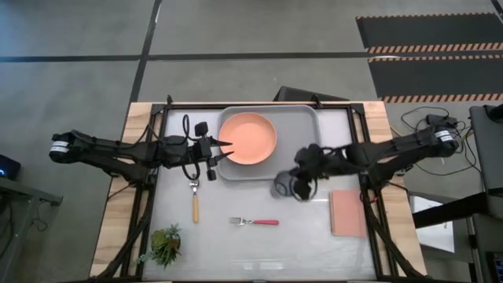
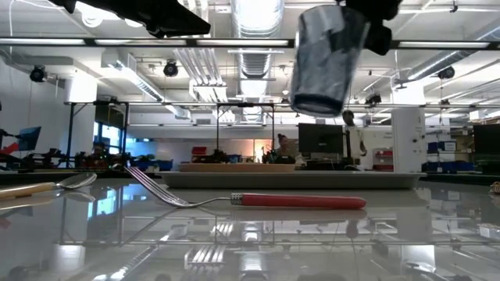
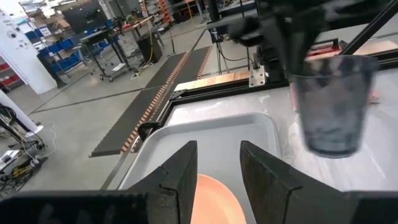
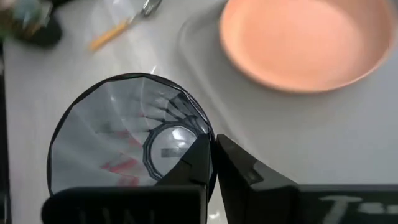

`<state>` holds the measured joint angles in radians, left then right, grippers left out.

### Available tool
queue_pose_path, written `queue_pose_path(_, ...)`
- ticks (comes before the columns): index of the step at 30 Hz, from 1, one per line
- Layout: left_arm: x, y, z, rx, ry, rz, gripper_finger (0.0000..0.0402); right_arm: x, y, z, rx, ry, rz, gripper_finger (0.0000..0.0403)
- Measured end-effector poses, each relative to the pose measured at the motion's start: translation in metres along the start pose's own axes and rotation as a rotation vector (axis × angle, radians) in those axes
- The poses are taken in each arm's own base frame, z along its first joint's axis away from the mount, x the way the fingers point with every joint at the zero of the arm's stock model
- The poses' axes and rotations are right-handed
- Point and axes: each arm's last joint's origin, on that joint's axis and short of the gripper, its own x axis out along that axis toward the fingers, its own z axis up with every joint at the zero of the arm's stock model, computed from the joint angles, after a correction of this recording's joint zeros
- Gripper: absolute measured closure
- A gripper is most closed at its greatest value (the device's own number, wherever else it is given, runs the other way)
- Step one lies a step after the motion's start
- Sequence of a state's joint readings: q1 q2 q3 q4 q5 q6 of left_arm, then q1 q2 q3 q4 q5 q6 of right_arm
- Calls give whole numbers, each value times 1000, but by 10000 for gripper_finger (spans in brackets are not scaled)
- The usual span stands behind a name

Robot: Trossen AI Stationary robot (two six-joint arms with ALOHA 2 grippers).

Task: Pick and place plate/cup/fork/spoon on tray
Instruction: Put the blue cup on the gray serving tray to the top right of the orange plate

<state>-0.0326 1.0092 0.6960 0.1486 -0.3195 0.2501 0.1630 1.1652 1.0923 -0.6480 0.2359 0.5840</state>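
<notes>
Fingers of the right gripper (image 4: 211, 163) pinch the rim of the small dark blue-grey translucent cup (image 2: 322, 58), lifted off the table just in front of the near edge of the light grey rectangular plastic tray (image 1: 302, 118), a little right of its middle. Left gripper (image 1: 228, 148) hovers spread at the tray's left edge, beside the round salmon-orange plate (image 1: 247, 137).

A small potted green plant (image 1: 166, 244) stands near the table's front-left corner. A flat pink-brown rectangular pad (image 1: 348, 212) lies on the right side of the pale tabletop (image 1: 299, 244). Black-and-orange striped floor mats (image 1: 428, 49) lie on the grey floor beyond the table.
</notes>
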Motion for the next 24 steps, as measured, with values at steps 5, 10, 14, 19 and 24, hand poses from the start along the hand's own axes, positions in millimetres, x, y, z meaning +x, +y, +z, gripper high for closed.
queue_pose_path(5, 0, 0, 0, -1, 0, 0, 297, -2, -29, 30, 116, -67, -72, 394)
queue_pose_path(10, 0, 0, 0, -6, 0, 0, 297, 1, -70, 53, 249, -104, -137, 394)
queue_pose_path(14, 0, 0, 0, -7, 1, 0, 297, 10, -107, 65, 350, -89, -193, 394)
queue_pose_path(19, 0, 0, 0, -8, 1, 0, 297, 21, -152, 73, 453, -61, -248, 394)
queue_pose_path(24, 0, 0, 0, -8, 1, -1, 297, 31, -190, 76, 534, -37, -316, 394)
